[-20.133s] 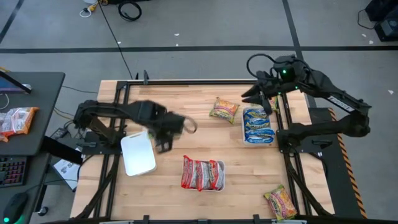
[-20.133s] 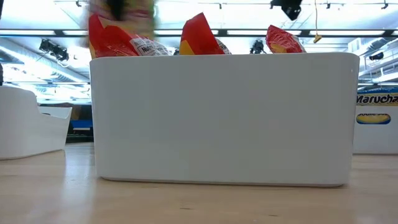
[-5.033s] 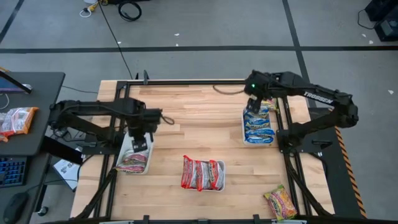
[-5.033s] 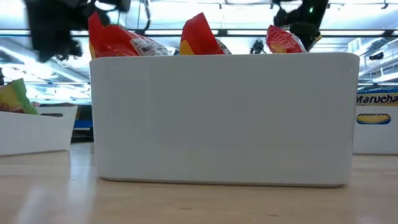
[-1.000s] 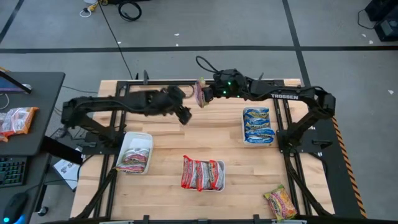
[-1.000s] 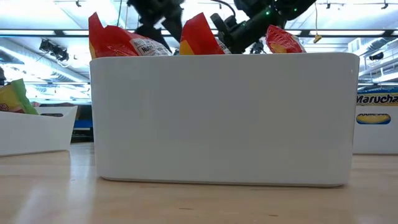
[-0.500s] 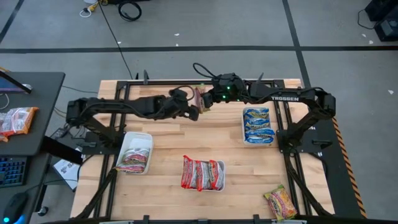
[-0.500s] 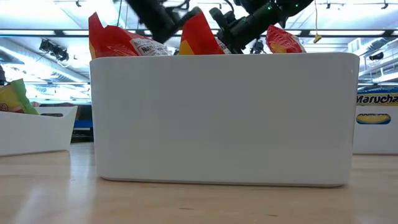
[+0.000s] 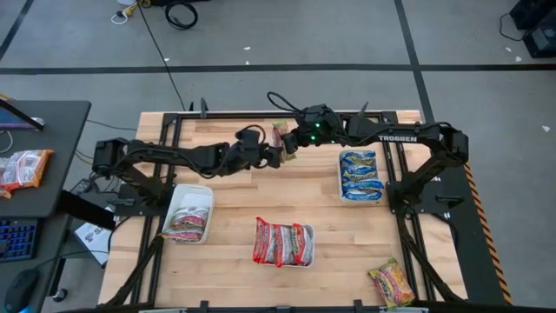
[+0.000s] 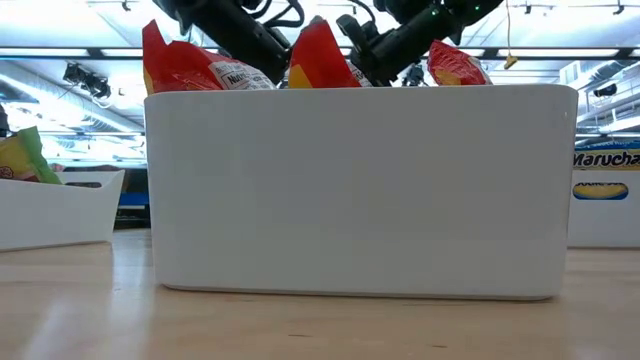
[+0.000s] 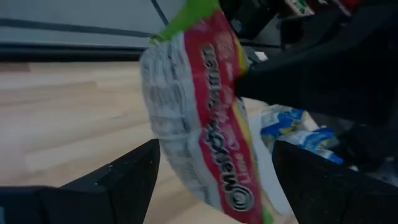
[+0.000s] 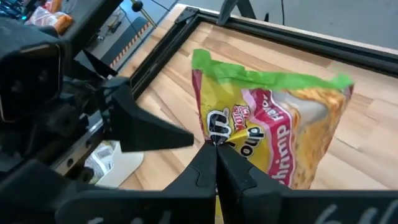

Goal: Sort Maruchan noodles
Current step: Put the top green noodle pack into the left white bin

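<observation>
Handover in mid-air above the far side of the counter (image 9: pixel 226 187). Right hand (image 12: pixel 216 152) clamped on a yellow-green noodle packet (image 12: pixel 273 127), holding it upright, presumably so a free edge is offered. Left hand (image 11: pixel 214 177) spread wide, fingers either side of the packet, not yet gripping. Likely destination: left tray (image 9: pixel 205 193) with matching packets.

Red packets (image 10: pixel 320 55) mostly hidden behind the white tray (image 10: pixel 360 190)

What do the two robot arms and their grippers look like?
Both arms are dark, jointed and slim. The right arm carries white TROSSEN lettering, a green light near its wrist and a looping black cable. The left gripper has flat, wedge-shaped black fingers; the right gripper has tapered black ones.
</observation>
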`<state>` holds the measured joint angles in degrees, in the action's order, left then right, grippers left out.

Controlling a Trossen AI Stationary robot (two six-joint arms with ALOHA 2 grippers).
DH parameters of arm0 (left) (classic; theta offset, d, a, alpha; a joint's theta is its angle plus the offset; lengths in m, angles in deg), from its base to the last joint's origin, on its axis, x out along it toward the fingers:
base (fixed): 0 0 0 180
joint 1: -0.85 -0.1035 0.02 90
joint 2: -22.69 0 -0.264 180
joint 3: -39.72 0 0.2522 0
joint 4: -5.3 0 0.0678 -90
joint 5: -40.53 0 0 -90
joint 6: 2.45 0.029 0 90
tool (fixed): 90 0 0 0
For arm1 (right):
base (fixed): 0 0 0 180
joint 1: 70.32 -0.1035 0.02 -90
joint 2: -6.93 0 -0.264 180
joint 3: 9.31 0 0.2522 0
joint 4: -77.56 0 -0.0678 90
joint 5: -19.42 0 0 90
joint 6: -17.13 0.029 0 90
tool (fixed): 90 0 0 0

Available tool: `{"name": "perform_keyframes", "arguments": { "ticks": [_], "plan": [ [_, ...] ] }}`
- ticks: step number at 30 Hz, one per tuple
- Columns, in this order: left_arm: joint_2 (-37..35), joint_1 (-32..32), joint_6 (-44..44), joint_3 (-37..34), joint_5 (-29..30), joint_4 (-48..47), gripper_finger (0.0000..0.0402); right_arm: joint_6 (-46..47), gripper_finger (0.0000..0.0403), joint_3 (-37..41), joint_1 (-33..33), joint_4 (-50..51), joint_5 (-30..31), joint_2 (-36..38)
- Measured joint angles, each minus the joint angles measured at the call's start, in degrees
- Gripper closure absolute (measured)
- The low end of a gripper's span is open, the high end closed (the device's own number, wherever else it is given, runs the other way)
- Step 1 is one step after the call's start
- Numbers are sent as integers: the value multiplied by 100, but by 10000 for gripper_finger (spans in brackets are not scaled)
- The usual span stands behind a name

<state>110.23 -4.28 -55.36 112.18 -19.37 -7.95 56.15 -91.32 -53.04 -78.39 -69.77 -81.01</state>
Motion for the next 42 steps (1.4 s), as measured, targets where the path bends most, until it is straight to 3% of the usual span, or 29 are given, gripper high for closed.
{"name": "perform_keyframes", "arguments": {
  "ticks": [11, 17, 27, 32, 39, 42],
  "plan": [
    [107, -266, 787, 0, -281, 68, 88, 56, 399, -2, -81, -56, -92, -4],
    [107, -149, 1866, 0, -585, 416, 88, 155, 399, -4, -195, -215, -351, -4],
    [107, -147, 1754, 0, -335, 172, 94, 287, 398, -4, -258, -418, -693, -4],
    [101, -146, 1800, 2, -452, -134, 138, 290, 398, -2, -260, -586, -999, -4],
    [92, -147, 2427, 13, -499, -203, 248, 487, 385, -2, -260, -591, -1030, -13],
    [90, -183, 2673, 12, -491, -245, 258, 422, 360, -2, -260, -611, -1073, -12]
  ]
}}
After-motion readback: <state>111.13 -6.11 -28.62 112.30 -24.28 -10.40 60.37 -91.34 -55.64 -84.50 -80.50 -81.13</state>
